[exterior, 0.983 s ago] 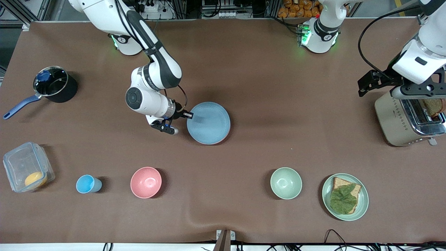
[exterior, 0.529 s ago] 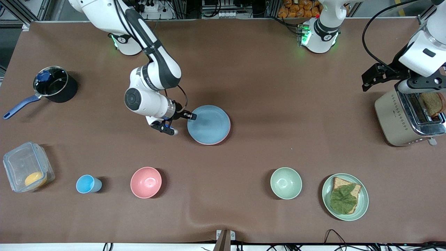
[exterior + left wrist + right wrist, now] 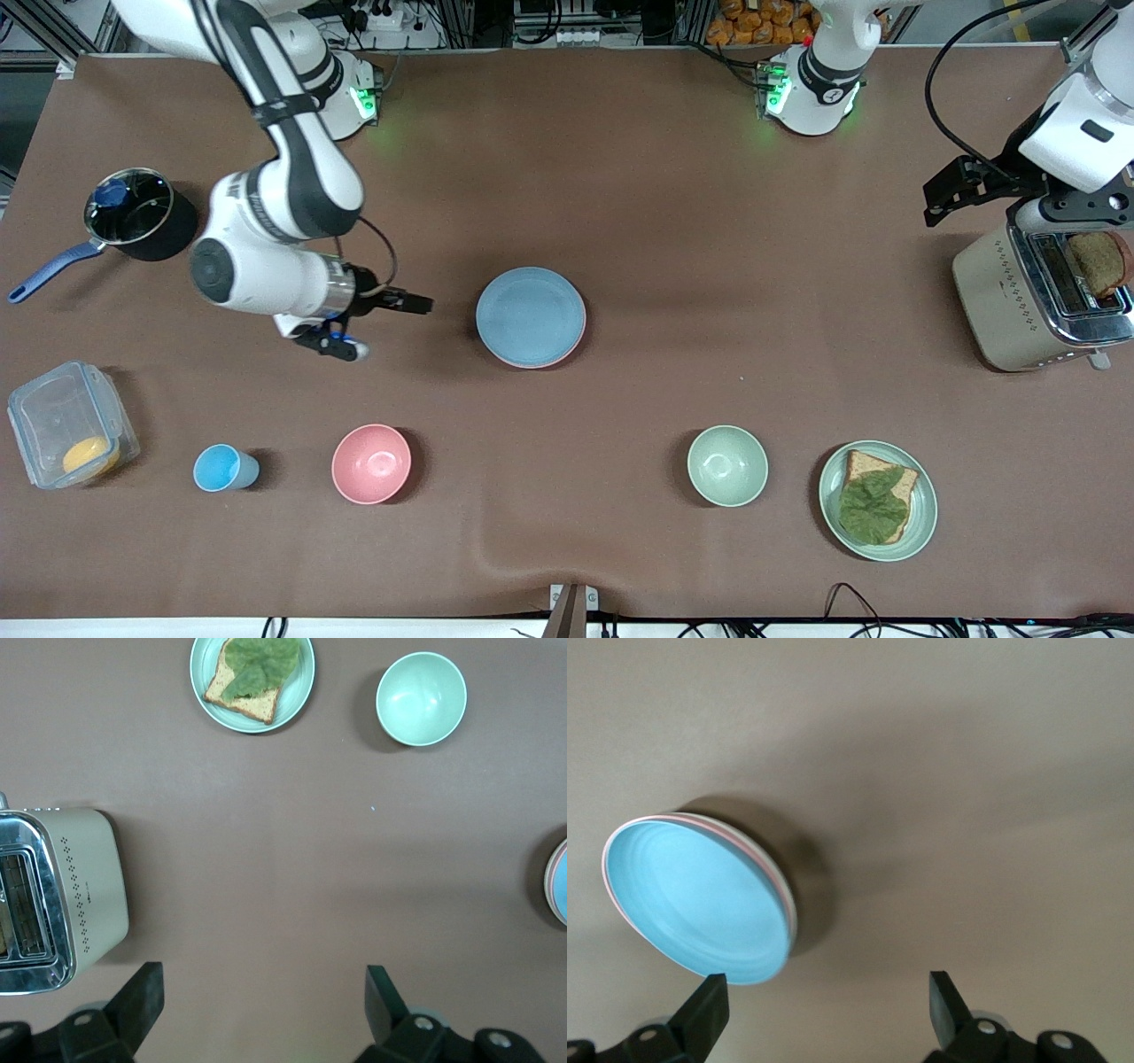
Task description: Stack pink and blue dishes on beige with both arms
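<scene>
The blue plate [image 3: 530, 315] caps the pink plate [image 3: 578, 339] mid-counter, so the right gripper [image 3: 390, 323] hangs beside it wide open and empty, while the left gripper [image 3: 979, 190], likewise open, waits over the toaster [image 3: 1019, 301].

Four plates: blue plate [image 3: 530, 315] stacked on pink plate [image 3: 580, 334] on beige plate, one green plate [image 3: 921, 523]. Two bowls: pink bowl [image 3: 371, 463], green bowl [image 3: 727, 465]. One cup [image 3: 224, 468], one saucepan [image 3: 133, 215], one toaster [image 3: 1019, 301], one plastic container [image 3: 66, 424].

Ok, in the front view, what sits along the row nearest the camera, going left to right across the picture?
Clear container → blue cup → pink bowl → green bowl → green plate with bread and lettuce.
</scene>
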Available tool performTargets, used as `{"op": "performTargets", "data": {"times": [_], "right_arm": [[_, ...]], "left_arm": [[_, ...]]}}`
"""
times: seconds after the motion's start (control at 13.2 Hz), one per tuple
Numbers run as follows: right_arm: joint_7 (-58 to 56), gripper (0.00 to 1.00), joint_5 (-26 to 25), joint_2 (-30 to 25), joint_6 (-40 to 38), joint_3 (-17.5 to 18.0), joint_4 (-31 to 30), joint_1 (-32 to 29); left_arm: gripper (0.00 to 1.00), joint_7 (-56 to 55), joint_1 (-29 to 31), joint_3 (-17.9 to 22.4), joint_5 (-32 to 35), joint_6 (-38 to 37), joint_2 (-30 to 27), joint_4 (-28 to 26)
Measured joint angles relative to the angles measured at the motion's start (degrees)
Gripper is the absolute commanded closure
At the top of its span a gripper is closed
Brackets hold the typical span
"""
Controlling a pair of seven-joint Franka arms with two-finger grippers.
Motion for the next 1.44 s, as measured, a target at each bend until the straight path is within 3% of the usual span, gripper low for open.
{"op": "performTargets", "data": {"times": [0.23,0.45,0.6,1.06,1.44], "right_arm": [[-9.4,0.0,-5.3,-0.2,-7.7,-0.2,7.0,-6.1],[-14.7,0.0,-17.2,-1.9,-15.5,-0.2,14.8,-8.4],[-19.3,0.0,-22.3,-5.6,-19.5,-0.2,17.3,-8.7],[-26.6,0.0,-23.2,-17.1,-26.3,-0.2,17.8,-15.0],[-26.2,0.0,-23.4,-17.9,-26.6,-0.2,17.8,-15.7]], "left_arm": [[0.0,0.0,0.0,0.0,-0.2,-0.3,0.0,0.0],[0.0,0.0,0.0,0.0,-1.1,-1.5,0.0,0.1],[0.0,0.0,0.0,0.0,-1.2,-1.8,0.0,0.1],[0.0,0.0,0.0,0.1,-1.2,-2.4,0.0,0.6],[0.0,0.0,0.0,0.1,-1.2,-3.7,0.0,0.7]]}}
